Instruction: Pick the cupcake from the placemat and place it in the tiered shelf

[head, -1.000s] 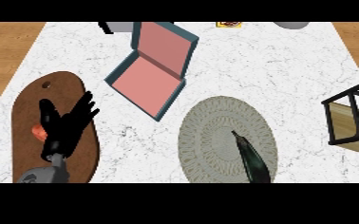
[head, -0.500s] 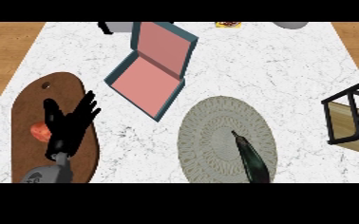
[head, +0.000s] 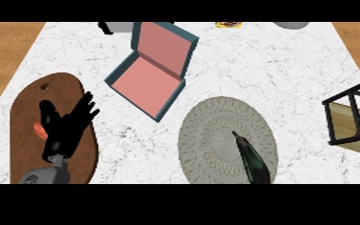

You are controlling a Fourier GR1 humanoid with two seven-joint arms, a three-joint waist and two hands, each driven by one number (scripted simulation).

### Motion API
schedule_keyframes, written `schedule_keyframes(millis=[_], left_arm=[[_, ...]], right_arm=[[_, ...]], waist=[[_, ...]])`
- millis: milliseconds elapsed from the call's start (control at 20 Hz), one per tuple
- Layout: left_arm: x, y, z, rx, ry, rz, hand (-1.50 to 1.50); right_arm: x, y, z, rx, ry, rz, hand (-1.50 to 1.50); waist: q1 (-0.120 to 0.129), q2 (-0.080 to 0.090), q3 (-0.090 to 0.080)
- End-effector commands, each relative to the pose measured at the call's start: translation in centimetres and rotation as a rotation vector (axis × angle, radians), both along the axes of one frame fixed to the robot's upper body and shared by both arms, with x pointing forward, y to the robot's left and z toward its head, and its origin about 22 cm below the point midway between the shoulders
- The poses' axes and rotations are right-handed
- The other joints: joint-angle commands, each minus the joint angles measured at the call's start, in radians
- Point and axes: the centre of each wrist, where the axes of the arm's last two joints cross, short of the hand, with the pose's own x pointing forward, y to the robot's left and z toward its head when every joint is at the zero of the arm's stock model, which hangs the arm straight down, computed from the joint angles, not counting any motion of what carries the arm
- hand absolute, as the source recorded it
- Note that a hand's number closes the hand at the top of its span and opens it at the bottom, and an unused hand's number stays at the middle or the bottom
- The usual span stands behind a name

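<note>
Left hand [head: 65,131] black, slender fingers [head: 85,106]; grey rounded forearm [head: 44,175]; object on the round mat dark, glossy, tapered.

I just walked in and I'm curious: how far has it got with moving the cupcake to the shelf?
Nothing looks done: the visible part of the tiered shelf holds no cupcake. In hand: the left hand is spread over a small orange thing, perhaps the cupcake, on the brown board, not curled round it. The right hand is out of view. Left: grasp, carry, place.
</note>
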Motion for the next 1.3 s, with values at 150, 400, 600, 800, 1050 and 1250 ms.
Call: schedule_keyframes(millis=[150, 400, 600, 800, 1050, 1250], left_arm=[[-1.2, 0.5, -1.0, 0.002, 0.036, 0.018, 0.00], [-0.5, 0.7, 0.1, -0.007, 0.024, -0.010, 0.00], [0.1, -0.8, -0.1, -0.005, 0.021, 0.004, 0.00], [-0.6, 1.5, -0.2, 0.007, 0.015, 0.014, 0.00], [-1.3, 0.7, -0.7, -0.017, 0.030, 0.027, 0.00], [-0.2, 0.6, -0.4, -0.021, 0.040, 0.058, 0.00]], right_arm=[[-1.9, -1.7, 1.6, 0.236, -0.153, -0.071, -1.50], [-5.8, -3.5, 3.4, 0.213, -0.197, -0.273, -1.50], [-8.1, -4.8, 3.0, 0.253, -0.238, -0.385, -1.50], [-10.6, -5.8, 2.6, 0.337, -0.246, -0.445, -1.50], [-13.7, -6.8, 1.3, 0.363, -0.234, -0.360, -1.50], [-14.8, -7.1, 0.8, 0.336, -0.211, -0.325, -1.50]], waist=[[0.000, 0.001, -0.001], [0.007, 0.006, 0.001], [-0.001, 0.007, 0.002], [-0.003, 0.006, 0.003], [-0.037, -0.001, 0.007], [-0.047, 0.001, 0.009]])
